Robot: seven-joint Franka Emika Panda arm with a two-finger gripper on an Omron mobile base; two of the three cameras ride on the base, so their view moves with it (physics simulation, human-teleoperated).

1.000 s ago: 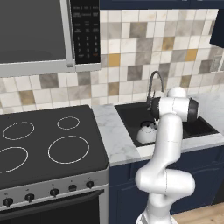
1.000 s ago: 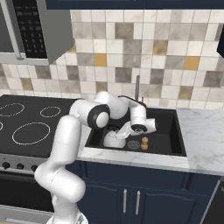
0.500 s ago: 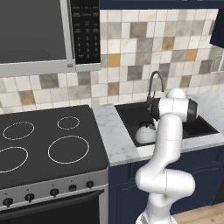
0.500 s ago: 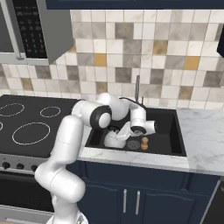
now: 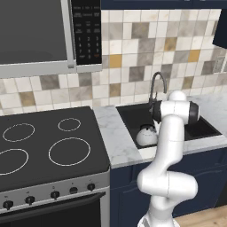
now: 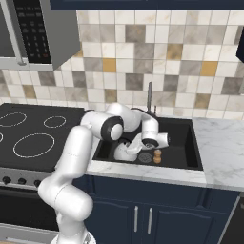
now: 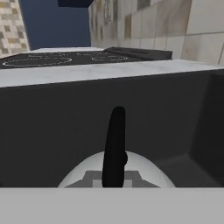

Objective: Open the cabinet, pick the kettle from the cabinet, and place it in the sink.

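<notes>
The silver-white kettle [image 6: 124, 152] sits low in the left part of the black sink [image 6: 183, 143], near its front wall. My gripper [image 6: 135, 143] reaches down into the basin from the right and is shut on the kettle's thin black handle [image 7: 114, 148], which rises at the middle of the hand view above the pale dome [image 7: 144, 173]. From the left base the kettle [image 5: 146, 135] shows beside my forearm in the sink [image 5: 133, 116]; the hand itself is hidden behind the arm. A navy cabinet [image 5: 220, 26] edge hangs at the upper right.
A dark gooseneck faucet [image 6: 150, 97] stands at the sink's back edge. A round drain [image 6: 145, 157] and a small brown object [image 6: 157, 156] lie on the basin floor right of the kettle. The black stovetop [image 5: 44, 146] is to the left, the microwave [image 5: 44, 31] above it.
</notes>
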